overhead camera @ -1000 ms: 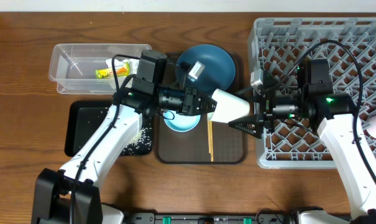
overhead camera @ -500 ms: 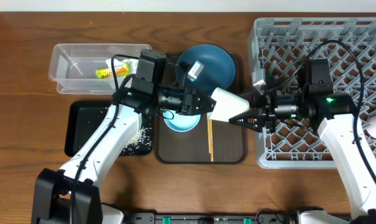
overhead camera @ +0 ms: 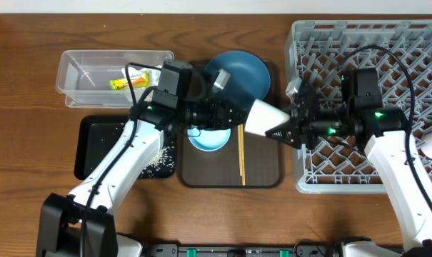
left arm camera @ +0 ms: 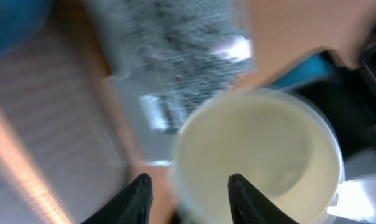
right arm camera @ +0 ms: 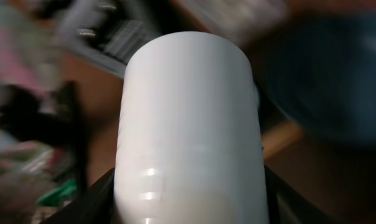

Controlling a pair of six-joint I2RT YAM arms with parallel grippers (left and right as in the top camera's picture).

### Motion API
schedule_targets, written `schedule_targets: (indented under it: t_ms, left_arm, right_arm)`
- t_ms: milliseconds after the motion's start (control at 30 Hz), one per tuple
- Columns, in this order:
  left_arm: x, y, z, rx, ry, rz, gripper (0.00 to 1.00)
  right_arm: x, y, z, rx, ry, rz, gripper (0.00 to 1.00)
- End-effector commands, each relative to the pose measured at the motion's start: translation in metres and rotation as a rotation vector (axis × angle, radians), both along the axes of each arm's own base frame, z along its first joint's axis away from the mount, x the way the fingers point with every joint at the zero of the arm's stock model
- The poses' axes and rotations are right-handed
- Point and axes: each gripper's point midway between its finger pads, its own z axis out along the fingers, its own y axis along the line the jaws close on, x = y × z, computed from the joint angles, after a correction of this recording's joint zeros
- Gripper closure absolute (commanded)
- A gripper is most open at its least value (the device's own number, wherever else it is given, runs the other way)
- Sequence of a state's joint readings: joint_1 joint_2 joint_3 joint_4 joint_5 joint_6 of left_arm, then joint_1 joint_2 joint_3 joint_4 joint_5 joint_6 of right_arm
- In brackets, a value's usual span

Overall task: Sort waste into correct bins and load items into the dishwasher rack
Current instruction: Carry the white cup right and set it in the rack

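Gripping cream cup (overhead camera: pixel 262 118) with right end effector; left end effector (overhead camera: pixel 233 117) has let go. Held above brown tray (overhead camera: pixel 262 175), beside rack (overhead camera: pixel 305 178) edge.

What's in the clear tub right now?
The clear tub holds the yellow-green wrapper. The left arm covers its right end, so anything there is hidden.

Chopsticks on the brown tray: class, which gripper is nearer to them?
Left. The left gripper hovers just above the chopsticks' upper end; the right gripper sits farther right, toward the rack.

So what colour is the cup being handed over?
Cream cup, clearest in the right wrist view.
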State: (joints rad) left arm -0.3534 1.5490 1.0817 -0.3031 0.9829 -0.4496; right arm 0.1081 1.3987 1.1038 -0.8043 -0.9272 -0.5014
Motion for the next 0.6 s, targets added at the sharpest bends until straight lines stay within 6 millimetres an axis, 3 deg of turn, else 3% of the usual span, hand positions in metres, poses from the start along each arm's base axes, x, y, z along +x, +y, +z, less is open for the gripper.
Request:
schedule_targets:
  t_ms: [0,133,300,433,567]
  left_arm:
    - [0.034,0.042,-0.044,0.325,-0.082,0.209,0.54]
    - [0.031,0.079,-0.059,0.528,-0.109,0.262,0.51]
    - [0.027,0.12,-0.053,0.693,-0.139,0.354,0.5]
    - [0.025,0.132,-0.041,0.729,-0.172,0.395,0.5]
    - [0.025,0.132,-0.037,0.722,-0.183,0.4,0.5]
  right_arm:
    - [0.024,-0.04,-0.027,-0.224,0.114,-0.29,0.61]
    - [0.038,-0.084,-0.021,-0.358,0.165,-0.509,0.62]
    - [0.044,-0.15,0.005,-0.49,0.216,-0.819,0.63]
    - [0.041,-0.197,0.02,-0.502,0.282,-1.024,0.65]
    - [0.029,-0.244,0.015,-0.5,0.394,-1.168,0.69]
